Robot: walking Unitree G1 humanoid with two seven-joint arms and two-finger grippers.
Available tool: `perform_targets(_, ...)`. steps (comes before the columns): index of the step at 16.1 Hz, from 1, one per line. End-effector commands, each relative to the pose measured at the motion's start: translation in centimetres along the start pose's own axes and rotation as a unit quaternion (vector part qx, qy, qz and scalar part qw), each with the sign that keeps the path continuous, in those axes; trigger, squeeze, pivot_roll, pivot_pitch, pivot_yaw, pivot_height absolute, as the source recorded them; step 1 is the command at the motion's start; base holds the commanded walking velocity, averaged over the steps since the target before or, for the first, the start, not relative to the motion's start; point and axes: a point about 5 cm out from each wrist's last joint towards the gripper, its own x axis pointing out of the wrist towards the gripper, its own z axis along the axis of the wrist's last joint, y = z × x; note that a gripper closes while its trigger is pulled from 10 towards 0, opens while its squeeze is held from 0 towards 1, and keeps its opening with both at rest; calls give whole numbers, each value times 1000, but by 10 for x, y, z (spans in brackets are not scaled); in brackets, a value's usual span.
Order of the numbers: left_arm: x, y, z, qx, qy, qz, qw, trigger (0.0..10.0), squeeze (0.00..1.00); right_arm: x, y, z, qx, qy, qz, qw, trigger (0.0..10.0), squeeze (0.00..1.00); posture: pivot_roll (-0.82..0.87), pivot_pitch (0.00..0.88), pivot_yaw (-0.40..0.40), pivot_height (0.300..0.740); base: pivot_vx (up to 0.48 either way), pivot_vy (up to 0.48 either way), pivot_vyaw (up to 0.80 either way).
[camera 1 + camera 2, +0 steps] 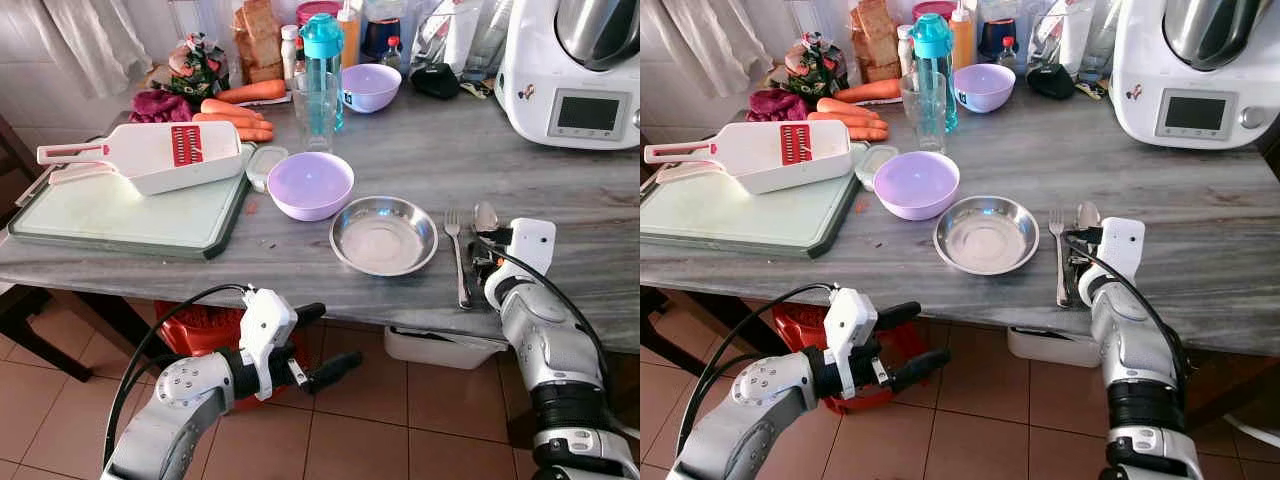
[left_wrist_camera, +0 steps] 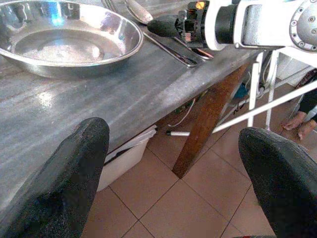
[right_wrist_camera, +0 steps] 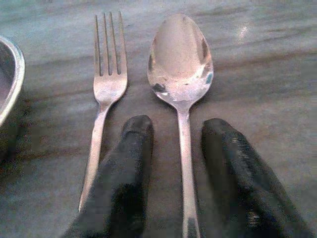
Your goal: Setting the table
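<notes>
The robot is at the cutlery stage of setting a place on the grey marble-look table (image 1: 420,160): a steel plate (image 1: 384,235) sits near the front edge, and to its right lie a fork (image 3: 104,94) and a spoon (image 3: 181,74) side by side, handles toward the robot. The right gripper (image 3: 179,163) is down on the table at those handles, its two black fingers parted and straddling the spoon's handle, one on each side and not pressing on it; the nearer finger lies between the fork and spoon handles. I read this as the spoon being placed or just let go, though the same pose would suit a fresh grab, so I can't say which. If the spoon is meant to stay, the next move calls for a straight draw-back along the handle, keeping the fingers spread so neither nudges the spoon or the fork beside it. The left gripper (image 1: 315,343) is held just off the front table edge with its fingers wide apart and holding nothing. A lilac bowl (image 1: 310,184) stands just behind the plate, and a drinking glass (image 1: 316,110) further back could be brought forward to the setting.
</notes>
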Motion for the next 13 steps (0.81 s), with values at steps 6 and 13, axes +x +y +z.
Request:
perform_targets(6,3,3,-3,7,2,0,1000,10000,0,-3,-1,18,3,-55,2,998,10000,1000,-51,91,64,740,0,0,0)
perform_targets(13,11,6,3,13,-14,2,1000,10000,0,-11,6,48,9,-146,6,989,10000,1000,-54,51,48,740,0,0,0)
